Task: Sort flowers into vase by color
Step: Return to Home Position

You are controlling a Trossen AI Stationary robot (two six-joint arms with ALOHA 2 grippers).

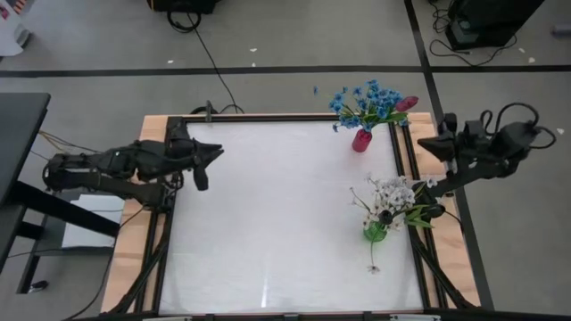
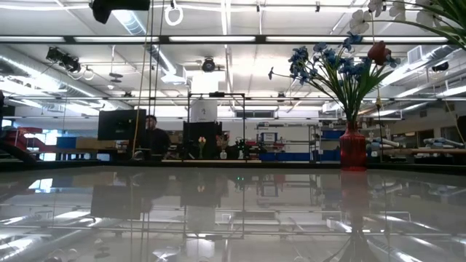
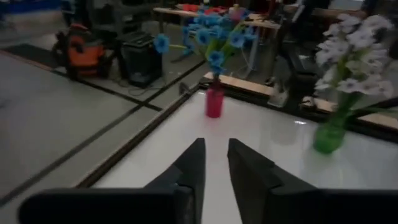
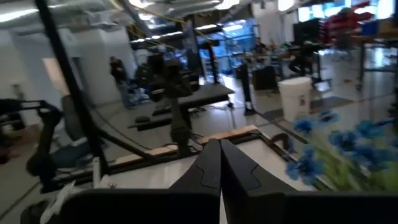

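Both flank the glossy white table, workshop beyond: left gripper slightly spread, right gripper pressed together.

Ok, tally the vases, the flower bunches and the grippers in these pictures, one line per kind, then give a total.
Vases: 2, the red vase and the green vase.
Flower bunches: 2, the blue bunch in the red vase, the white bunch in the green vase.
Grippers: 2, the left gripper and the right gripper.
Total: 6.
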